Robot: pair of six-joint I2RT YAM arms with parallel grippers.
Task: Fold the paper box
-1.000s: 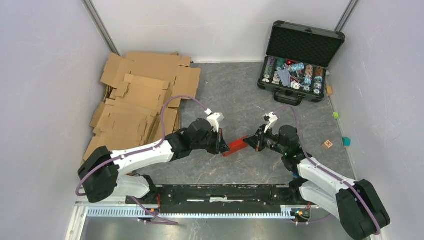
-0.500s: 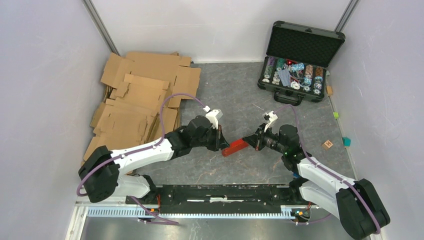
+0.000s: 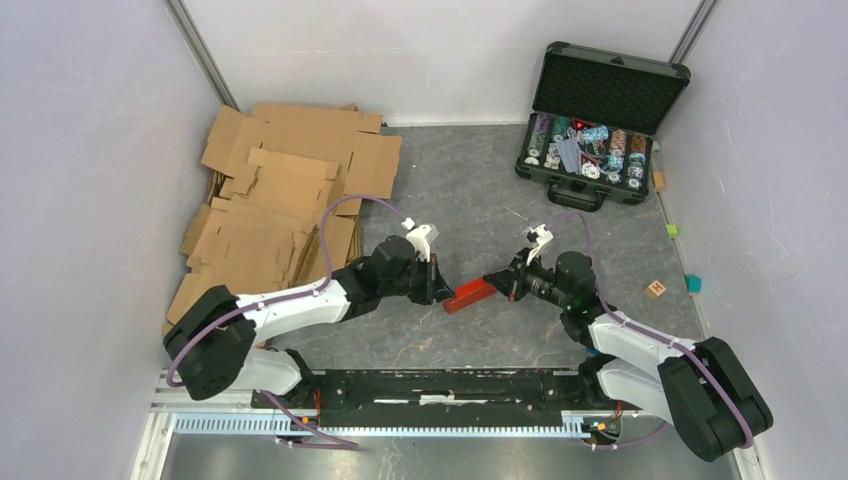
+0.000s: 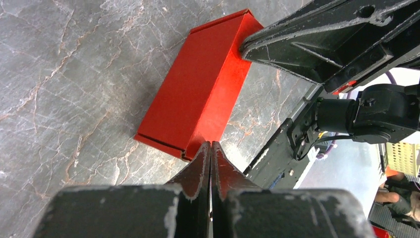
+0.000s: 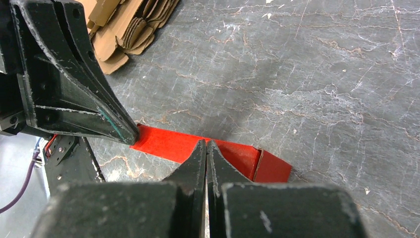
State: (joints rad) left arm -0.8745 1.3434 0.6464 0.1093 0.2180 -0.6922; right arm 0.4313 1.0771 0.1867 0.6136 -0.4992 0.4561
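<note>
Grey marbled stone makes up the surface [image 3: 480,190] before us, and nearest to us the left end effector [image 4: 210,148] and the right end effector [image 5: 206,145] each have fingers pressed together, tips touching opposite ends of the red paper box [image 3: 468,295], which lies low on the surface between them. Farther back we see brown cardboard sheets [image 3: 280,200] piled at the far left and an open black case [image 3: 610,92] of poker chips [image 3: 590,150] at the far right.

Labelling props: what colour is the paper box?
The paper box is bright red, clearest in the left wrist view.
</note>
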